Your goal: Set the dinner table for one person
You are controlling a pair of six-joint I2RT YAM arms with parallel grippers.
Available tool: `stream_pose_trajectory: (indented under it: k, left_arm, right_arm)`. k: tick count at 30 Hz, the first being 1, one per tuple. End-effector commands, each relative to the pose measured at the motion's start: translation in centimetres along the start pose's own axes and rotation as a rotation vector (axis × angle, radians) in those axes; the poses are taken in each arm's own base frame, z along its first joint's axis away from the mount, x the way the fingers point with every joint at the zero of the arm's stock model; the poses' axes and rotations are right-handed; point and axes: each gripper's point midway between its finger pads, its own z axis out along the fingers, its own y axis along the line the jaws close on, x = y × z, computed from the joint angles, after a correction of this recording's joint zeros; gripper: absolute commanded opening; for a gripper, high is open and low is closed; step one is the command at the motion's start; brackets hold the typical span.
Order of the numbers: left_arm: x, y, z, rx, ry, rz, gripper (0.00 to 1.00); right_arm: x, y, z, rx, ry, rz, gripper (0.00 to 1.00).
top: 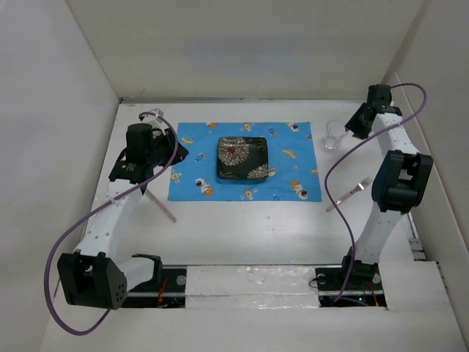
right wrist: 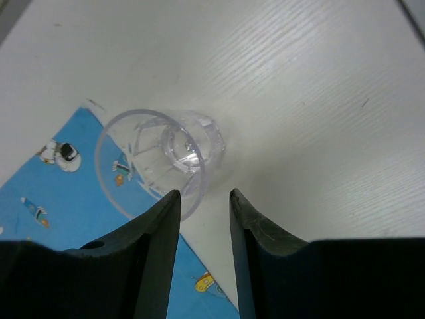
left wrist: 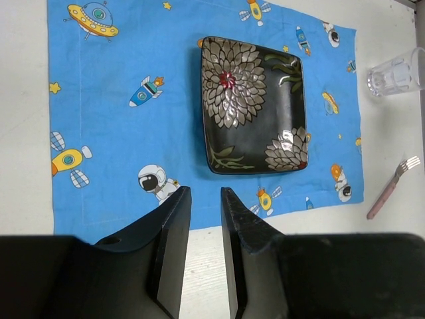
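Observation:
The white dinner table (top: pixel 242 231) carries a blue cartoon-print mat (top: pixel 198 158) with a black floral square plate (top: pixel 243 158) at its middle. A clear glass (top: pixel 335 134) stands just off the mat's far right corner. A pink-handled fork (top: pixel 350 194) lies to the right of the mat. My left gripper (top: pixel 178 155) hovers over the mat's left edge, slightly open and empty; its wrist view shows the plate (left wrist: pixel 254 103), the glass (left wrist: pixel 392 74) and the fork (left wrist: pixel 392 186). My right gripper (right wrist: pixel 204 193) is open and empty, just to the right of the glass (right wrist: pixel 159 159).
A thin pink-handled utensil (top: pixel 161 203) lies on the table by the mat's near left corner, beside my left arm. Upright white panels (top: pixel 66 110) wall in the table on the left, back and right. Purple cables loop off both arms.

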Motion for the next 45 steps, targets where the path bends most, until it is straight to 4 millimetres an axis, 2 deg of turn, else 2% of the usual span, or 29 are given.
stream_pose_trajectory:
  k: [1, 3, 4, 5, 7, 8, 11, 14, 15, 19, 21, 22, 23, 26, 28, 34, 36, 39, 45]
  left_arm:
    - [0.0, -0.3, 0.1, 0.023, 0.001, 0.011, 0.22]
    - [0.3, -0.2, 0.2, 0.025, 0.005, 0.008, 0.22]
    - [0.3, -0.2, 0.2, 0.025, 0.005, 0.008, 0.22]
    - [0.4, -0.2, 0.3, 0.022, 0.007, 0.006, 0.22]
    - [0.3, -0.1, 0.3, 0.020, 0.004, 0.005, 0.22]
    - [0.4, -0.1, 0.3, 0.019, 0.006, 0.006, 0.22]
    - [0.3, -0.2, 0.4, 0.023, 0.006, 0.005, 0.22]
    - [0.2, -0.3, 0.6, 0.032, 0.012, 0.000, 0.21]
    - [0.2, -0.3, 0.6, 0.032, 0.012, 0.000, 0.21]
    - [-0.1, -0.4, 0.8, 0.032, 0.012, 0.002, 0.21]
    - [-0.2, -0.5, 0.8, 0.031, 0.013, 0.003, 0.21]
    - [-0.2, -0.4, 0.9, 0.030, 0.015, 0.003, 0.21]
    - [-0.1, -0.5, 0.9, 0.033, 0.017, 0.005, 0.22]
    - [-0.2, -0.4, 1.0, 0.029, 0.018, 0.004, 0.21]
    - [-0.4, -0.5, 1.0, 0.028, 0.013, 0.007, 0.21]
    - [-0.2, -0.4, 0.8, 0.025, 0.015, 0.009, 0.21]
    - [-0.1, -0.3, 0.9, 0.023, 0.017, 0.008, 0.21]
    - [-0.2, -0.1, 0.9, 0.012, 0.014, 0.010, 0.21]
    - [-0.6, -0.1, 0.8, 0.005, 0.004, 0.017, 0.21]
  right_arm:
    - [-1.1, 1.0, 0.2, -0.017, -0.029, 0.006, 0.40]
    - [-0.2, 1.1, 1.7, -0.035, -0.011, 0.007, 0.37]
    - [-0.2, 1.1, 1.7, -0.035, -0.011, 0.007, 0.37]
    - [0.4, 0.9, 2.0, -0.009, 0.003, -0.003, 0.32]
    - [0.9, 0.5, 2.6, 0.014, 0.026, -0.003, 0.14]
    - [1.0, 0.0, 2.8, 0.036, 0.018, 0.004, 0.01]
    - [-0.6, 1.8, 1.0, -0.024, -0.070, -0.007, 0.00]
    - [-1.3, 4.8, -2.0, -0.093, -0.128, -0.055, 0.00]
    - [-1.8, 5.1, -2.2, -0.099, -0.138, -0.053, 0.00]
    - [-1.9, 8.5, -4.2, -0.141, -0.166, -0.115, 0.00]
    - [-0.9, 10.0, -4.4, -0.161, -0.134, -0.155, 0.00]
    - [-1.4, 11.0, -4.9, -0.180, -0.140, -0.164, 0.00]
    - [0.0, 11.6, -4.2, -0.185, -0.093, -0.190, 0.00]
    - [0.7, 12.7, -3.4, -0.201, -0.061, -0.208, 0.00]
    - [1.8, 13.9, -3.2, -0.221, -0.038, -0.228, 0.00]
    - [3.4, 15.4, -1.6, -0.222, -0.001, -0.252, 0.00]
    - [2.9, 15.2, -1.4, -0.195, -0.013, -0.252, 0.00]
    - [3.2, 14.9, -0.7, -0.177, -0.003, -0.254, 0.00]
    - [4.6, 13.7, 1.1, -0.126, 0.033, -0.264, 0.01]
